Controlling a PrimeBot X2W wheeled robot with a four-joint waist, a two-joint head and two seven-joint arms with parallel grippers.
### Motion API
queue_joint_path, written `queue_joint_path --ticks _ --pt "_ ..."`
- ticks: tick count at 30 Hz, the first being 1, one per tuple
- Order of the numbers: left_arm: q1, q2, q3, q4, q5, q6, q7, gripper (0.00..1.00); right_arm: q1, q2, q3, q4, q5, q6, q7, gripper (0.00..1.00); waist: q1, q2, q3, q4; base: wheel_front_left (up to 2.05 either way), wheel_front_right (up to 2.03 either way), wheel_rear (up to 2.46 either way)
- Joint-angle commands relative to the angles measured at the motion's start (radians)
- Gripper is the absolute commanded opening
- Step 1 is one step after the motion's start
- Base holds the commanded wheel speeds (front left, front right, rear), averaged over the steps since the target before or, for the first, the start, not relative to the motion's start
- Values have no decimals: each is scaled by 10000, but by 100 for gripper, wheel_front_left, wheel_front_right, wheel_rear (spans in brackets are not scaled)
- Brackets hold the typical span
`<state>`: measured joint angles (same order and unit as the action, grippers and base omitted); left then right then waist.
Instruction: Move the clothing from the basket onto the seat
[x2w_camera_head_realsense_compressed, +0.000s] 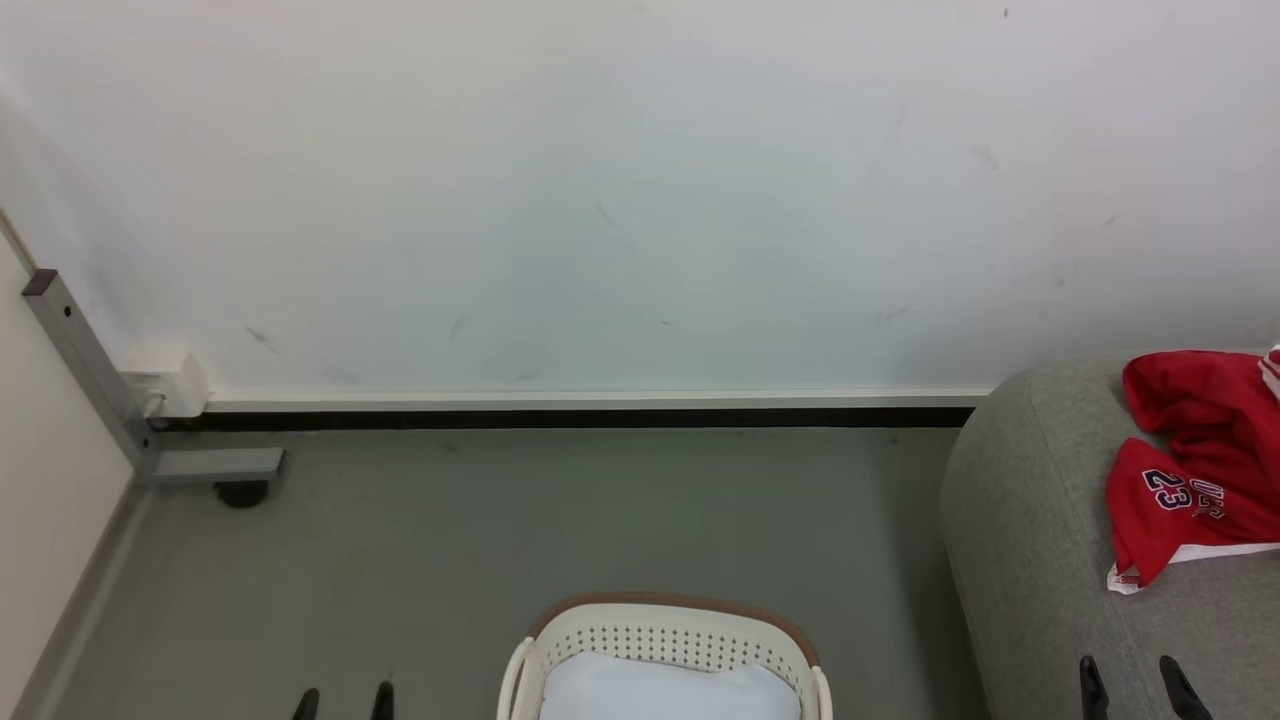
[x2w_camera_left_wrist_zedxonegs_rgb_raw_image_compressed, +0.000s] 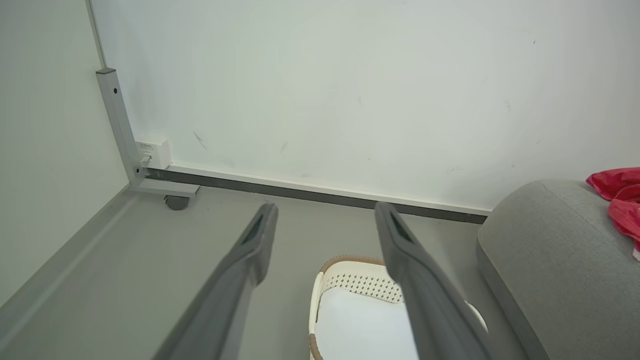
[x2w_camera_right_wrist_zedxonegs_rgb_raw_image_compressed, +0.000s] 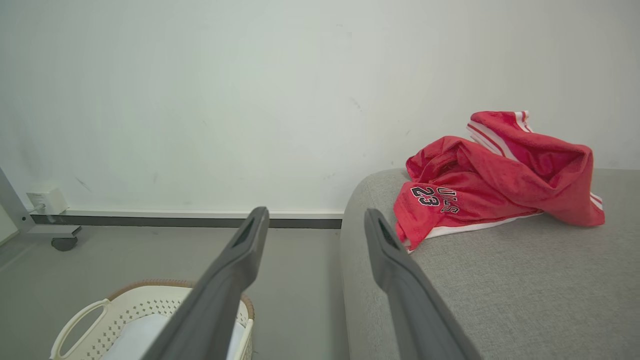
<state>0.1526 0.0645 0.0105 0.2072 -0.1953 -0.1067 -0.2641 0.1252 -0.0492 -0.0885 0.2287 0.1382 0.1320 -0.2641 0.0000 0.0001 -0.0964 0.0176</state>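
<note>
Wall (x2w_camera_head_realsense_compressed: 600, 180): white, scuffed, fills the upper half of the head view; pale skirting w/ dark strip (x2w_camera_head_realsense_compressed: 580, 418) along its foot.
Floor (x2w_camera_head_realsense_compressed: 560, 520): grey, runs btwn the wall and the basket.
Post (x2w_camera_head_realsense_compressed: 85, 365): grey metal, leans up the left corner; its flat foot rests on a dark caster (x2w_camera_head_realsense_compressed: 240, 493).
Box (x2w_camera_head_realsense_compressed: 165, 378): small, white, on the wall just beside the post, above the skirting.
Basket (x2w_camera_head_realsense_compressed: 665, 630): on the floor at bottom centre, left of the seat and apart from it; brown rim, perforated wall, white handle either side.
Pad (x2w_camera_head_realsense_compressed: 670, 690): pale bluish-white, lies flat inside the basket.
Seat (x2w_camera_head_realsense_compressed: 1040, 540): light grey sofa at right; rounded arm faces the basket, back edge near the wall.
Clothing (x2w_camera_head_realsense_compressed: 1190, 470): crumpled red heap on the seat, near the rounded arm; "23" panel w/ white hem hangs toward the front, striped cuff (x2w_camera_right_wrist_zedxonegs_rgb_raw_image_compressed: 500, 130) at the heap's top.
Obstructions: the sofa arm stands btwn basket and clothing.
Left tool (x2w_camera_left_wrist_zedxonegs_rgb_raw_image_compressed: 325, 210): fingers set wide, nothing btwn them; tips over the floor, left of the basket; basket's far rim shows in the gap.
Right tool (x2w_camera_right_wrist_zedxonegs_rgb_raw_image_compressed: 316, 212): fingers set wide, nothing held; one finger lines up over the floor, the other over the sofa arm; well apart from the clothing.
</note>
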Motion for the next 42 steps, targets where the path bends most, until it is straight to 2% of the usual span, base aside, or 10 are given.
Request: queue_joint_path --ticks 1,5,6,12,42 --pt "-74 -10 47 21 64 -49 -5 100 79 -24 -36 39 84 -26 -2 100 0 -1 -4 -30 0 0 0" --pt "-89 -54 41 93 95 -106 -5 100 111 -24 -56 71 87 -26 -2 100 0 -1 -33 -107 0 0 0" --pt "-36 -58 6 86 12 -88 0 0 1 0 -36 40 0 0 0 0 0 -1 -34 -111 0 0 0" --pt "143 -209 -73 594 -27 -83 25 0 39 170 -22 556 20 0 14 0 0 -1 -33 -123 0 0 0" --pt "-898 -174 345 499 -5185 -149 1403 0 -864 90 -113 382 5394 -6 1389 0 0 -1 213 -136 0 0 0"
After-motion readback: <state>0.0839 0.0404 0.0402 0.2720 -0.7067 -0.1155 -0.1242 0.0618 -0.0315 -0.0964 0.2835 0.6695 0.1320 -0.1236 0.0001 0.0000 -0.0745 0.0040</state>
